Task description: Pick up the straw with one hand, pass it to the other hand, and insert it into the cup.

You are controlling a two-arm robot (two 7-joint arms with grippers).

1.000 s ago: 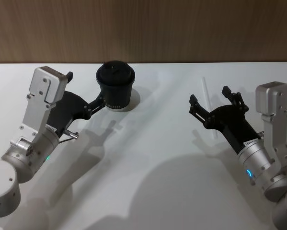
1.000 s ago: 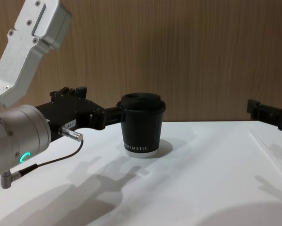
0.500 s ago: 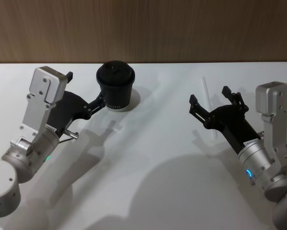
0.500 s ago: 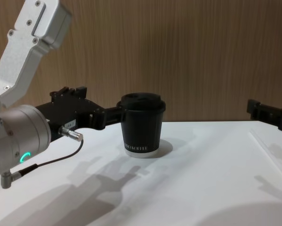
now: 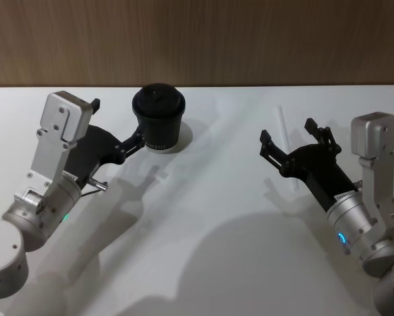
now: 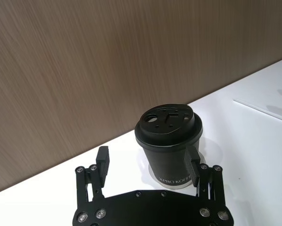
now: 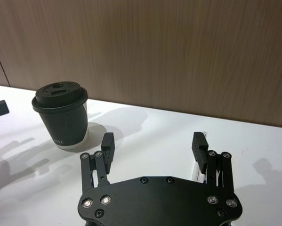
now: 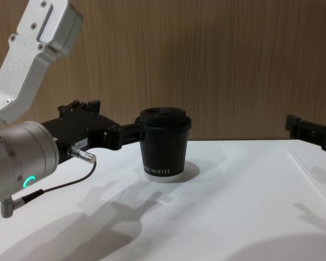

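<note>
The black cup (image 5: 158,118) with its black lid stands upright at the back of the white table (image 5: 210,197), left of centre. My left gripper (image 5: 116,122) is open beside it, one finger (image 5: 136,139) close against the cup's left side. In the left wrist view the cup (image 6: 169,136) stands just beyond the open fingers. The thin white straw (image 5: 283,129) lies flat on the table at the right, running away from me. My right gripper (image 5: 287,130) hovers open above it, one finger on each side. The straw (image 7: 195,170) shows beside one finger in the right wrist view.
A wooden wall (image 5: 249,39) closes the table's far edge just behind the cup. A thin black cable (image 8: 59,185) hangs under my left wrist. Bare white table lies between the two arms and in front of the cup.
</note>
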